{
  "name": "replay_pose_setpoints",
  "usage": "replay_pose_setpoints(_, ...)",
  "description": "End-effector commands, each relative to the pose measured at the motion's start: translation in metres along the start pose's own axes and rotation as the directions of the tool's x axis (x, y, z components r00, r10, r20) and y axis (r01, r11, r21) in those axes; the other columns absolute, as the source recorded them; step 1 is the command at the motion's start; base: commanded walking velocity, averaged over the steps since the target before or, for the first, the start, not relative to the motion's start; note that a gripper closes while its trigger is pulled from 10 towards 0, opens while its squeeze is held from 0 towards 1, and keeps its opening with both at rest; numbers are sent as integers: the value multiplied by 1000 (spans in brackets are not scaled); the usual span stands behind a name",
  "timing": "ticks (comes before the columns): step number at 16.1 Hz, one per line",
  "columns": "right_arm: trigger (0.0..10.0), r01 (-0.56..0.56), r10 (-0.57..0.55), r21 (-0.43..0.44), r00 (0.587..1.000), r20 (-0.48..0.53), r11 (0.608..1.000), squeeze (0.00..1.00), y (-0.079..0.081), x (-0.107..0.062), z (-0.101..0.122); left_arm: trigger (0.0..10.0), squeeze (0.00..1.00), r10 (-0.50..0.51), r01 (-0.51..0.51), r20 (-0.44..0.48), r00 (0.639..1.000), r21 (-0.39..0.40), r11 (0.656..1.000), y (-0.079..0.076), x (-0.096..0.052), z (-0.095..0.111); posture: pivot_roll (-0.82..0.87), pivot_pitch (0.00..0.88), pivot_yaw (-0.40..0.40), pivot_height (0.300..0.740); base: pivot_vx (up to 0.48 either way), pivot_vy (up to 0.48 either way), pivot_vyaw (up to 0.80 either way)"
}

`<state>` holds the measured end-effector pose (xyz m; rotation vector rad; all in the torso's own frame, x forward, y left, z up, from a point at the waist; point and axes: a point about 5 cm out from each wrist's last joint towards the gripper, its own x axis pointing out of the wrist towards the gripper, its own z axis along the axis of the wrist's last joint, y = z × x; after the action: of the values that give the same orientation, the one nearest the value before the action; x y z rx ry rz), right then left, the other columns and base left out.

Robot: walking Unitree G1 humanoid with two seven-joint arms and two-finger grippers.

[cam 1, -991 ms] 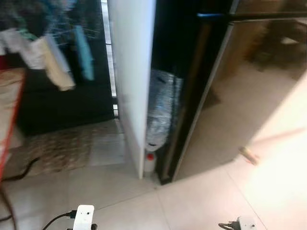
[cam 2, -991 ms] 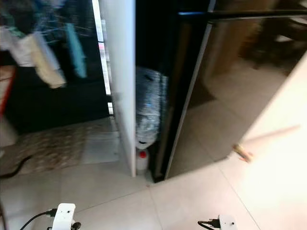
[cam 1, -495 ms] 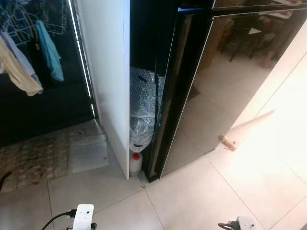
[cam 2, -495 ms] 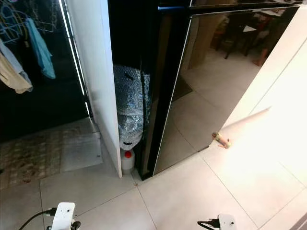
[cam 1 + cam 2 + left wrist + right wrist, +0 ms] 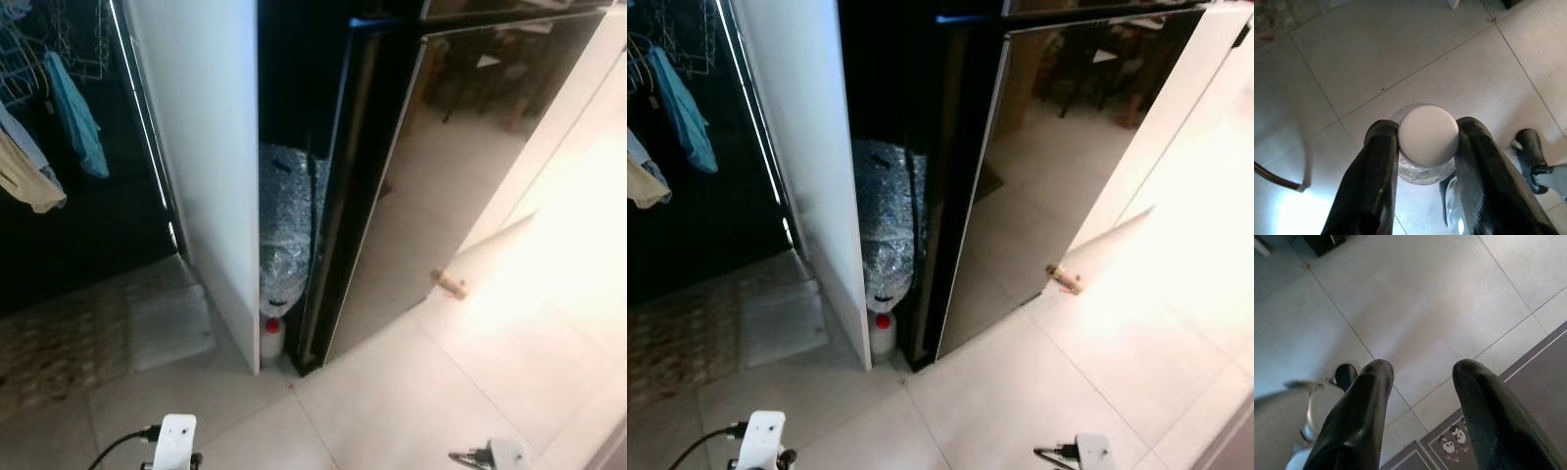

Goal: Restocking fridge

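Note:
The tall fridge (image 5: 431, 176) with a glossy black door stands ahead, its door shut and reflecting a dining room. In the left wrist view my left gripper (image 5: 1426, 128) is shut on a clear bottle with a white ribbed cap (image 5: 1428, 137), held over the tiled floor. In the right wrist view my right gripper (image 5: 1422, 372) is open with nothing between its fingers, pointing down at the floor. Both wrists show low in the head views, the left wrist (image 5: 174, 441) and the right wrist (image 5: 500, 454).
A white wall panel (image 5: 206, 157) stands left of the fridge. In the gap sit a bubble-wrapped bundle (image 5: 286, 225) and a small red-capped bottle (image 5: 271, 338). Clothes (image 5: 73, 117) hang at far left above a floor mat (image 5: 167, 318). A doorstop (image 5: 451, 284) lies on the tiles at right.
The whole picture has swung as the camera turned; the fridge door now stands sharper and nearer the middle. Both arms have moved level and turned a little.

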<state>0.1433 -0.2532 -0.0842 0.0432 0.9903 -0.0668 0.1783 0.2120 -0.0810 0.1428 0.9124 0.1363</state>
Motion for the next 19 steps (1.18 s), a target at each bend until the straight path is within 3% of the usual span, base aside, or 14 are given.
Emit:
replay_pose_setpoints(1, 10000, 10, -10, -6, 1000, -20, 1000, 0, -4, -2, -5, 10000, 0, -3, 3, -5, 1000, 11, 1000, -2, 0, -2, 9, 11, -81, 740, 0, 0, -769)
replay_pose_setpoints(16, 10000, 2, -2, -1, 1000, -11, 1000, 0, -3, -2, -3, 10000, 0, 1, -1, 28, 1000, 10, 1000, -2, 0, 4, 12, 32, -76, 740, 0, 0, -768)
replay_pose_setpoints(19, 10000, 6, -6, 10, 1000, -1, 1000, 0, -3, -1, -3, 10000, 0, -3, 2, 37, 999, 9, 1000, -2, 0, 6, 15, 31, -77, 740, 0, 0, 0)
